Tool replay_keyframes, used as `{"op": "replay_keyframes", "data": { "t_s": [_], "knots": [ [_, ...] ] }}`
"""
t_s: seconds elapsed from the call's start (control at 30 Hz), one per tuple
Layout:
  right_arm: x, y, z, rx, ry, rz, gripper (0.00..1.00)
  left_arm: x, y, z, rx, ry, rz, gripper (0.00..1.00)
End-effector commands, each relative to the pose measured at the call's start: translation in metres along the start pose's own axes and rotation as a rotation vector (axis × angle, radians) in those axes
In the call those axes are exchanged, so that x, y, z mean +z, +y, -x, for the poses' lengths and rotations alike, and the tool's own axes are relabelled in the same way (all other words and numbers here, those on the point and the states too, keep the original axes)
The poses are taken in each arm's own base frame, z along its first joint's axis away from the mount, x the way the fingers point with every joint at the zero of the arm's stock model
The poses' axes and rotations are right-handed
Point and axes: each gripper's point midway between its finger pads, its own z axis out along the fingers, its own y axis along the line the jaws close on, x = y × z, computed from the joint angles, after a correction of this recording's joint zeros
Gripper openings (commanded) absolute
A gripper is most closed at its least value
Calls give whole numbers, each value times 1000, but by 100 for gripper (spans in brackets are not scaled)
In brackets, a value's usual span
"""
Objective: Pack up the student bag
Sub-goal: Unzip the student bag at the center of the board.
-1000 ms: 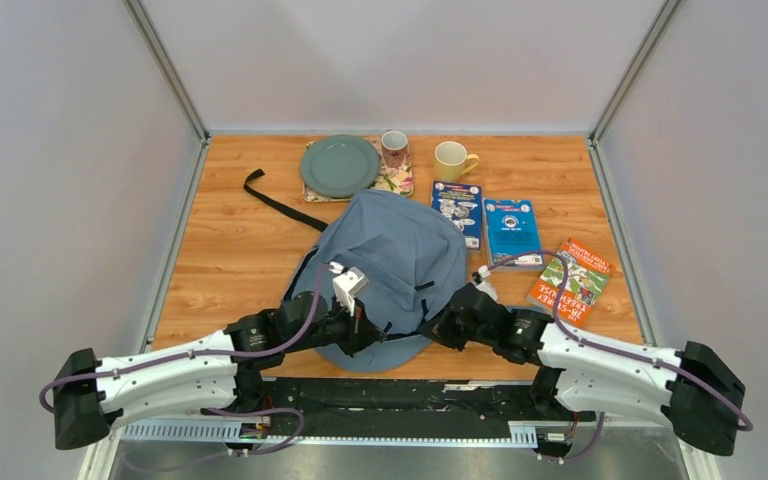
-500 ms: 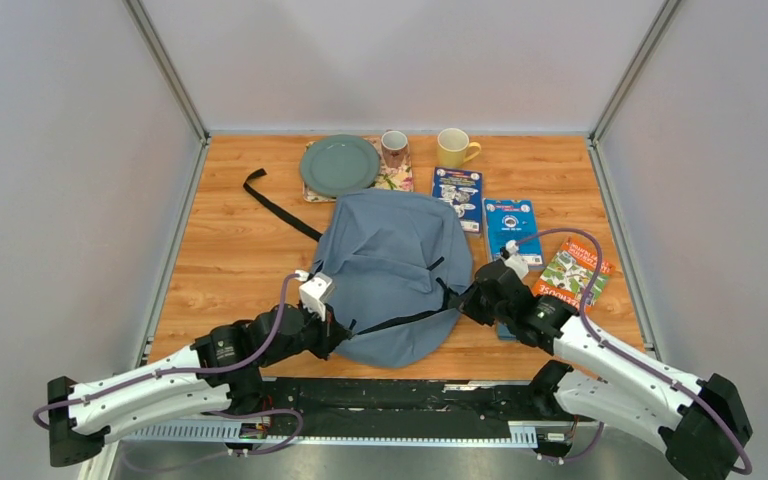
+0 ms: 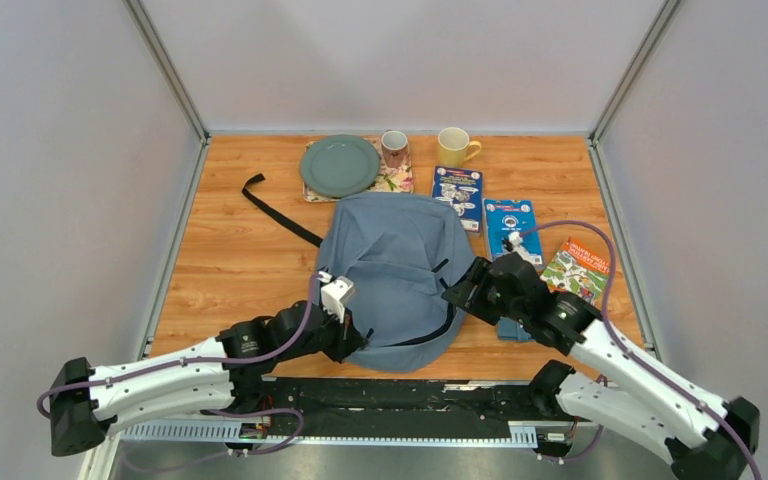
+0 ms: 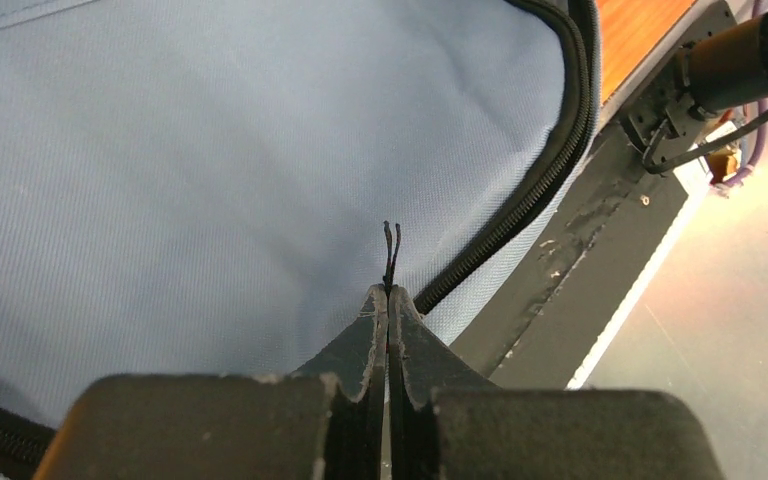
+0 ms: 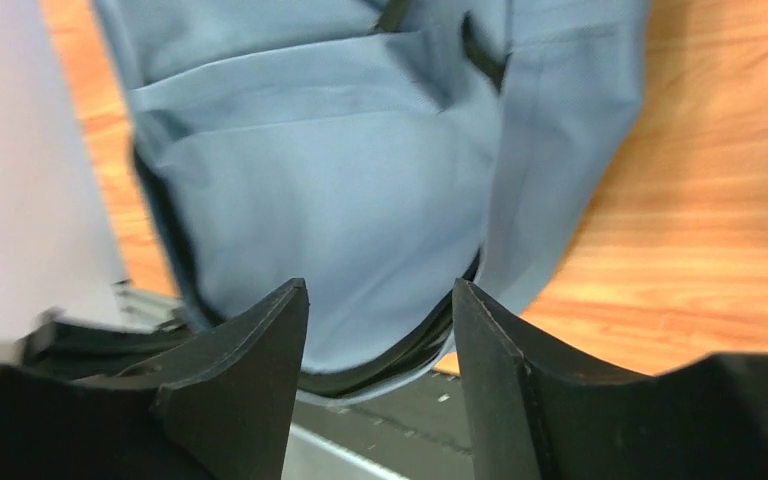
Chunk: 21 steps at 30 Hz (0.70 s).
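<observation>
The bag (image 3: 390,250) lies flat in the middle of the table (image 3: 230,270), its rounded near end at the front edge by the arm bases, one black strap (image 3: 278,208) trailing off to the far left. Behind and to the right of it wait the books (image 3: 511,228), a plate (image 3: 340,165) and two mugs (image 3: 452,146), none of them packed yet.

Our left gripper (image 4: 390,300) is pressed fully together at the bag's near left rim, and two thin black strands stick out from between its tips. We take this cord (image 4: 391,240) for the pull of the main zip (image 4: 550,170), though the wrist view is too close to be sure. Our right gripper (image 5: 380,300) hangs above the near right side of the bag with its jaws well apart and nothing between them.

We judge the step in hand to be opening the bag, so that things can go in. To do it well we should draw the cord along the line of the zip, low and close to the cloth, not upward, since so thin a cord could slip out of a flat pinch. The bag is soft and will likely slide with the pull, so the free right gripper should come down and pin the cloth beside the zip to hold it taut. We should steer round the curve slowly, where the teeth tend to bind
</observation>
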Motion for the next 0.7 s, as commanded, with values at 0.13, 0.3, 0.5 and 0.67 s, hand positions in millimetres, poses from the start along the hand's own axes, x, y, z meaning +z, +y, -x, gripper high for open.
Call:
{"op": "replay_keyframes", "data": {
  "t_s": [0.13, 0.3, 0.5, 0.67],
  "knots": [
    [-36, 31, -68, 350, 224, 227, 59, 2, -51, 41, 26, -66, -166, 0],
    [-33, 46, -80, 436, 205, 185, 61, 8, -59, 42, 18, -77, -185, 0],
    [-8, 62, -94, 483, 221, 150, 62, 10, -65, 42, 22, -80, -203, 0],
    [9, 64, -91, 523, 178, 128, 68, 7, -71, 43, 38, -80, -221, 0]
  ]
}}
